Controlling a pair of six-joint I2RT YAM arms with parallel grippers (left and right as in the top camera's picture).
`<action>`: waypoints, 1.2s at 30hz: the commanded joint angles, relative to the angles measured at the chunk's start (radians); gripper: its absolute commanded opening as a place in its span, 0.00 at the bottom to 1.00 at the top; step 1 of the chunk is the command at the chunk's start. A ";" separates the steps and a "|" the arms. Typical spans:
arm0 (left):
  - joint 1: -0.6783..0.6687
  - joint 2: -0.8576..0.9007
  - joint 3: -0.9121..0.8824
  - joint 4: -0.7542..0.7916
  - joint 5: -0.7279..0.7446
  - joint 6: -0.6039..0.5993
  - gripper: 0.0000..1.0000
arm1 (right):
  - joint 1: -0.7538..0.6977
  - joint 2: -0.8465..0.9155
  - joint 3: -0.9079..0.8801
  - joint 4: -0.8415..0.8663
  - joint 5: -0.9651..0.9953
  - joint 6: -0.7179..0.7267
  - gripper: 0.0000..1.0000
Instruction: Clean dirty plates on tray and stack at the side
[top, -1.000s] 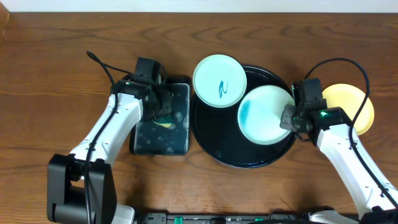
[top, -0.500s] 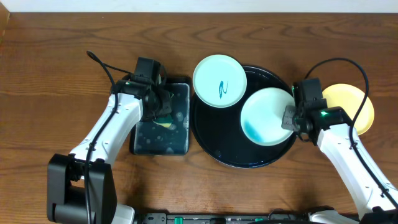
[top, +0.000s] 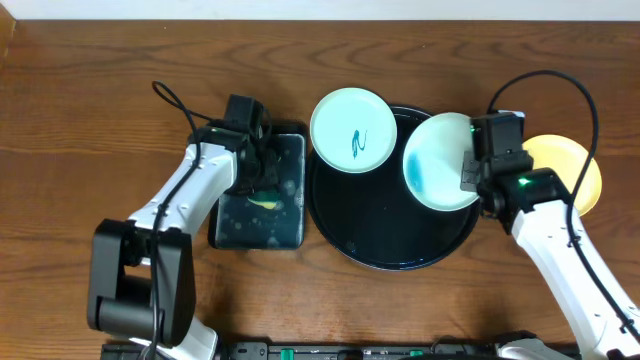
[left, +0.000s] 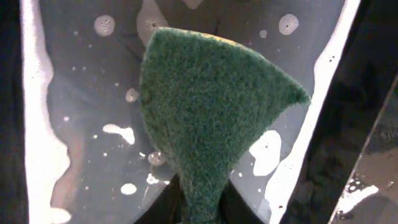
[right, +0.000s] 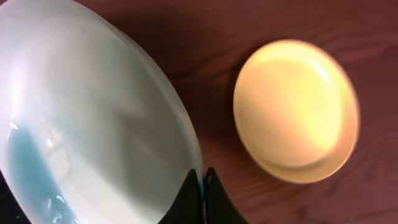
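Observation:
The round black tray (top: 380, 250) lies at the table's centre. A mint plate with a teal squiggle (top: 352, 130) rests on its far left rim. My right gripper (top: 470, 172) is shut on the rim of a second mint plate (top: 435, 160), tilted above the tray's right side, with a blue smear inside (right: 37, 168). The right wrist view shows the jaws (right: 202, 186) pinching that plate's edge (right: 93, 112). The pale yellow plate (top: 565, 172) (right: 295, 109) sits on the table to the right. My left gripper (left: 199, 208) is shut on a green sponge (left: 205, 106) over the soapy tray.
A small rectangular black tray (top: 260, 215) with soapy water (left: 74, 124) stands left of the round tray. Black cables loop over the table behind both arms (top: 170, 100) (top: 560, 85).
My right gripper has lifted and tilted the mint plate, moving it right and farther back. The left gripper has shifted slightly with the sponge over the small tray.

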 joint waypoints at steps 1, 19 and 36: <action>0.003 0.022 -0.008 0.019 -0.014 0.028 0.37 | 0.078 -0.014 0.019 0.024 0.170 -0.040 0.01; 0.003 0.031 -0.008 0.014 -0.058 0.027 0.49 | 0.272 -0.014 0.019 0.104 0.488 -0.063 0.01; 0.003 0.040 -0.008 0.013 -0.058 0.027 0.48 | 0.276 -0.014 0.019 0.136 0.507 -0.206 0.01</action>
